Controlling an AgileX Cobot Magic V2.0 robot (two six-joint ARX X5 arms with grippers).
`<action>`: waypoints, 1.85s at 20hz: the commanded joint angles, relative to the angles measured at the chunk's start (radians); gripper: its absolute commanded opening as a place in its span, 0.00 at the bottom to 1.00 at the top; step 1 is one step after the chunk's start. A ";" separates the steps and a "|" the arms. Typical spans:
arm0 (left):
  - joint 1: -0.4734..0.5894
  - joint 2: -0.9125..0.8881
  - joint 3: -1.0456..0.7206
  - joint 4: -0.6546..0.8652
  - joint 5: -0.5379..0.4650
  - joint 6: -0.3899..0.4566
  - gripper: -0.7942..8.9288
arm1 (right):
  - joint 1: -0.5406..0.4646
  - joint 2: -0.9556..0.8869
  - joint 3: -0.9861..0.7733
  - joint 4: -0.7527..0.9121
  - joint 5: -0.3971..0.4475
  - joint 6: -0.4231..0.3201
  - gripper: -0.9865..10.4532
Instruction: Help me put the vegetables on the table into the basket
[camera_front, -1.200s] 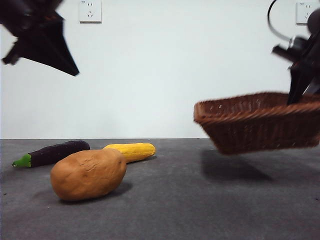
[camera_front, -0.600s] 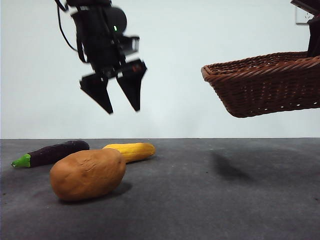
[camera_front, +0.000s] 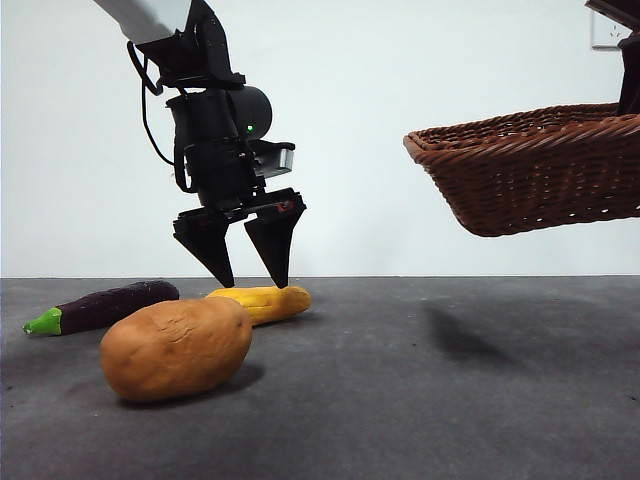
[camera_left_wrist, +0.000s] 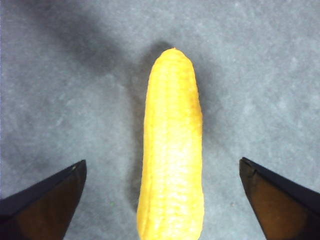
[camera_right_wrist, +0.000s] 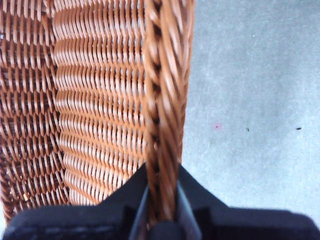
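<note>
A yellow corn cob (camera_front: 262, 302) lies on the dark grey table (camera_front: 400, 400), with my left gripper (camera_front: 250, 282) open just above it, one jaw on each side. The left wrist view shows the corn cob (camera_left_wrist: 172, 150) between the spread jaws of the left gripper (camera_left_wrist: 162, 187). An orange-brown potato (camera_front: 176, 347) sits nearer the camera. A purple eggplant (camera_front: 105, 306) with a green stem lies at the left. The brown wicker basket (camera_front: 535, 170) hangs in the air at the right, my right gripper (camera_right_wrist: 162, 202) shut on the basket rim (camera_right_wrist: 165, 100).
A white wall stands behind the table. The right arm (camera_front: 628, 60) shows only at the top right corner above the basket. Bare table surface stretches beneath the raised basket.
My left gripper has come down from high at the left to just over the corn cob. The basket rose earlier and has held still over the last half second.
</note>
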 joint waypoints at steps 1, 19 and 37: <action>-0.005 0.027 0.000 0.000 -0.003 -0.016 0.72 | 0.000 -0.008 0.007 0.004 -0.012 -0.008 0.07; -0.024 0.062 0.006 -0.003 0.012 -0.031 0.07 | 0.000 -0.008 0.007 -0.034 -0.012 -0.034 0.07; -0.253 -0.306 0.014 0.058 0.254 -0.426 0.07 | 0.132 -0.007 0.007 -0.062 0.105 0.013 0.07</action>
